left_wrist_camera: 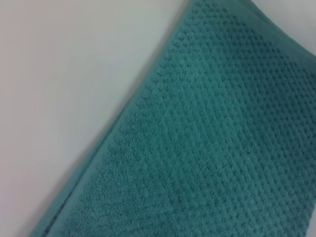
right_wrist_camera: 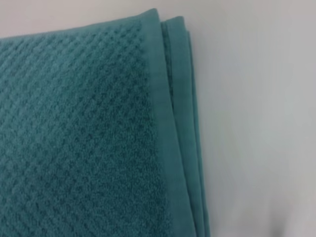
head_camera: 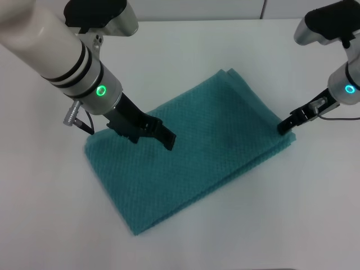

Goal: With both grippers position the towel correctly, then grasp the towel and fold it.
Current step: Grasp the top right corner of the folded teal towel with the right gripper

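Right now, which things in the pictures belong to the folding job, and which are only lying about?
For the job:
towel
left gripper, over the towel
right gripper, at the towel's right corner

Only there:
white table, which merely holds the towel; nothing else lies about

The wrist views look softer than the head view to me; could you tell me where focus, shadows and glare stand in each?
Head view: sharp, even light, with soft shadows under the left gripper and along the towel edge; the right gripper sits at its right corner. Left wrist view: the weave is blurred, table faintly pink. Right wrist view: hem layers readable, slightly soft, no glare.
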Controlling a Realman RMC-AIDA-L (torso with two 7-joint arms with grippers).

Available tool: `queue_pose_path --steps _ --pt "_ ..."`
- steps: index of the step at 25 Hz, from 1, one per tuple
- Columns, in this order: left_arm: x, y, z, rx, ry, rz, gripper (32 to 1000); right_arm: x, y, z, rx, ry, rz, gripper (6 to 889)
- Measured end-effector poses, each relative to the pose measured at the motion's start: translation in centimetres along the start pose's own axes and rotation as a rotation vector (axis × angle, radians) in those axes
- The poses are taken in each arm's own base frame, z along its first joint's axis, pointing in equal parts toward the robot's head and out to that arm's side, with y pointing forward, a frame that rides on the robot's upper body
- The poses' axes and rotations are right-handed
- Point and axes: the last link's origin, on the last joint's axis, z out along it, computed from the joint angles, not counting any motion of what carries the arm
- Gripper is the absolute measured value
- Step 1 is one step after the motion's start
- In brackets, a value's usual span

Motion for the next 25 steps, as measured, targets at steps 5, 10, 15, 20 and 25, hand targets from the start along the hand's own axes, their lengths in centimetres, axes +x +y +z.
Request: queue_pose_path --steps 5,10,15,20,25 --pt "0.0 0.0 0.1 0.001 -0.002 0.001 899 -0.2 0.3 0.1 -0.007 -0.015 0.001 814" --pt "0.0 0.0 0.1 0.002 -0.003 0.002 899 -0.3 0.4 0.2 -0.017 -0.023 0.005 809" --pt "0.0 0.1 0.1 0.001 -0.003 0.003 898 0.0 0.6 0.7 -0.017 -0.024 0.009 803" --pt "0.0 0.1 0.1 0.001 0.000 0.004 897 0.4 0.8 1.2 -0.016 -0.021 0.015 798" --pt "0.0 0.1 0.1 0.001 0.000 0.004 896 0.5 1.0 1.3 -0.020 -0.019 0.013 792"
